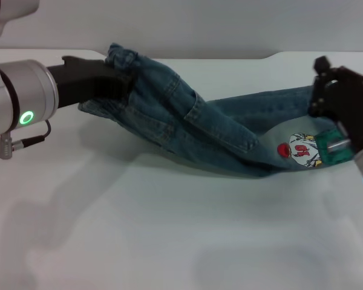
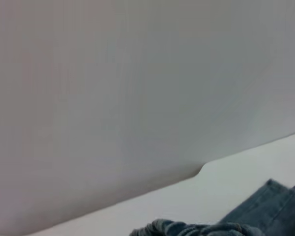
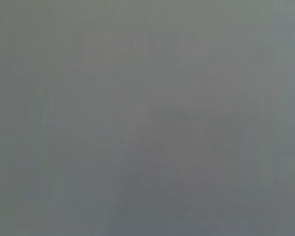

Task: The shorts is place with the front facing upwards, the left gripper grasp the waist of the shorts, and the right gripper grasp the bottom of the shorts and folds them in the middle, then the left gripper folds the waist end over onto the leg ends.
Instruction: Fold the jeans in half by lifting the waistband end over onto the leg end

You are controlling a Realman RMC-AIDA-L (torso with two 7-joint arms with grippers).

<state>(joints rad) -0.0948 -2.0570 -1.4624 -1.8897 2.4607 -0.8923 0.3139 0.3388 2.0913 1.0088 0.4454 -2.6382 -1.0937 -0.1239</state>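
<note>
- Lying across the white counter (image 1: 169,229), the shorts (image 1: 199,130) are stretching from the left claw over to the right claw, sagging in the middle where the denim is touching the counter.
- The left claw (image 1: 118,81) is reaching in on its silver arm with the green light (image 1: 26,117) glowing, and its black fingers are clamped on the waist of the shorts (image 1: 122,60), which is being held lifted off the counter.
- The ruffled waist band is bunching just above and around the tips of the left claw, with the pocketed upper part of the shorts hanging down from it.
- The right claw (image 1: 333,99) is sitting at the far end of the shorts from the waist, right at the bottom of the shorts (image 1: 314,154); whether its fingers are closed on the cloth I cannot tell, since the black body is covering that spot.
- The cartoon patch (image 1: 301,151) is facing up on the nearer leg, just beside the right claw and below it in the head view.
- The second leg is running behind the first, farther from the robot, and ending behind the right claw.
- In the left wrist view, a strip of the shorts (image 2: 265,211) is showing against the counter (image 2: 206,196) with a plain wall behind.
- The right wrist view is showing only a flat grey blur, with nothing to make out.
</note>
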